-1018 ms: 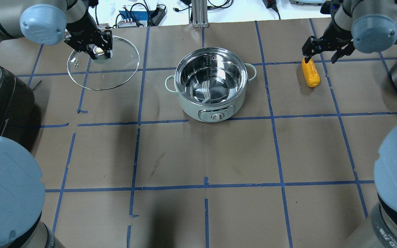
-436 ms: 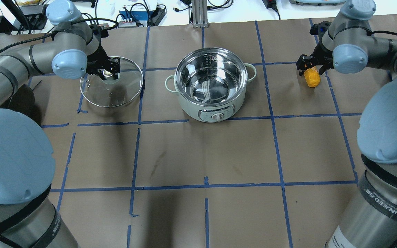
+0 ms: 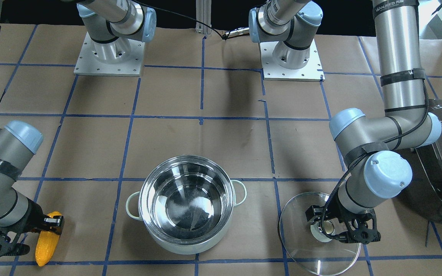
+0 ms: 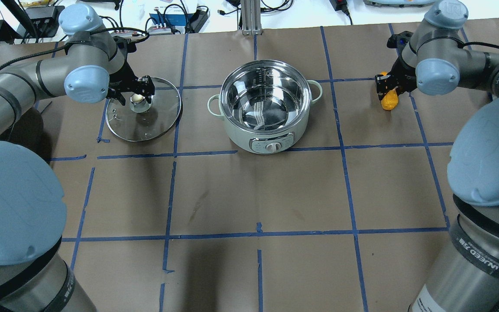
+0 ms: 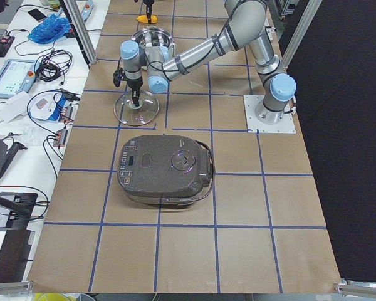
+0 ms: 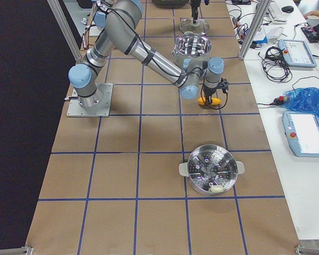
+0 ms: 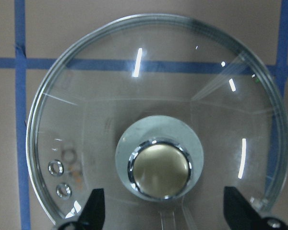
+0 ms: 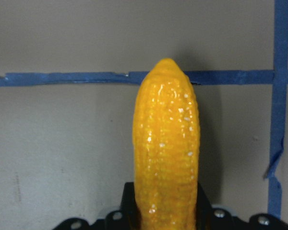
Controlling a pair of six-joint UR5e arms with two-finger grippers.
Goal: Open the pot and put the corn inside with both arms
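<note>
From across the surface, the pot stands uncovered and empty in the middle. Its lid lies flat on the robot's left, likely parked there to keep the mouth free. The left hand hangs over it. The right hand is down at the corn, well apart on the pot's other side.

From overhead, the corn's long axis runs away from the robot, slightly slanted.

The left wrist view shows wide fingers either side of the knob, not touching it.

The right wrist view shows narrow fingers pinching across the corn. It juts lengthwise, its tapered tip pointing at a tape line. Whether it is lifted, I cannot tell.
</note>
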